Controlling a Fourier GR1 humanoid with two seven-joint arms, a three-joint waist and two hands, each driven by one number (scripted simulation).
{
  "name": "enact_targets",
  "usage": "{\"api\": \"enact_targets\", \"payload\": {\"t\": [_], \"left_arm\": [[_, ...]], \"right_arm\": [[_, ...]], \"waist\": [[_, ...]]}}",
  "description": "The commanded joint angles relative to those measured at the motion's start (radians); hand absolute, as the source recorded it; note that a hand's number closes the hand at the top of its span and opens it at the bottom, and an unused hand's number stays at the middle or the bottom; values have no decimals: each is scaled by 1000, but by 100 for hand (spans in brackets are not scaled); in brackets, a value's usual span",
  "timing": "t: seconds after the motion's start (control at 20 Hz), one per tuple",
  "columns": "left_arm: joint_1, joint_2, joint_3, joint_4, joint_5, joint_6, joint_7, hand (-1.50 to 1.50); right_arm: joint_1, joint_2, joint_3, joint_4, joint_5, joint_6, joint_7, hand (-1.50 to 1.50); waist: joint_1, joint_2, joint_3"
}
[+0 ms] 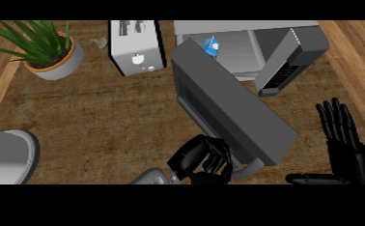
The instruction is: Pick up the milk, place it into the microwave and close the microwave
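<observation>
the left hand point(203, 160) curled its fingers at the microwave point(285, 41) door's point(228, 106) handle end; the right hand point(341, 140) rested open. the milk point(211, 46) sat inside the microwave.

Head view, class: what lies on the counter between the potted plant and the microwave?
A toaster stands between the potted plant and the microwave, shown in the head view.

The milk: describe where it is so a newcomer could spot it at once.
Find the grey microwave at the counter's top right, its door swung open. Inside the pale cavity, near its left wall, stands the milk, the only blue-and-white thing there.
</observation>
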Motion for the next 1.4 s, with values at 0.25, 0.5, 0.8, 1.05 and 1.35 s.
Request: {"api": "enact_targets", "payload": {"t": [0.25, 0.5, 0.8, 1.05, 1.35], "left_arm": [[-109, -13, -105, 7, 228, 283, -61, 150], [-221, -13, -97, 21, 307, 343, -86, 150], [-320, -14, -50, 94, 407, 388, -84, 150], [-402, -14, -14, 162, 477, 422, -76, 150], [-440, -14, 90, 175, 608, 435, -143, 150]], "right_arm": [[8, -44, 15, -156, -115, 106, 101, -150], [-17, -100, 40, -203, -143, 176, 143, -150], [-1, -136, 46, -269, -210, 238, 179, -150], [-15, -135, 50, -312, -256, 238, 212, -150], [-15, -154, 49, -331, -313, 257, 248, -150]], "waist": [[-53, 11, -3], [-87, 20, -3], [-150, 29, -4], [-182, 41, -2], [-205, 58, -6]]}}
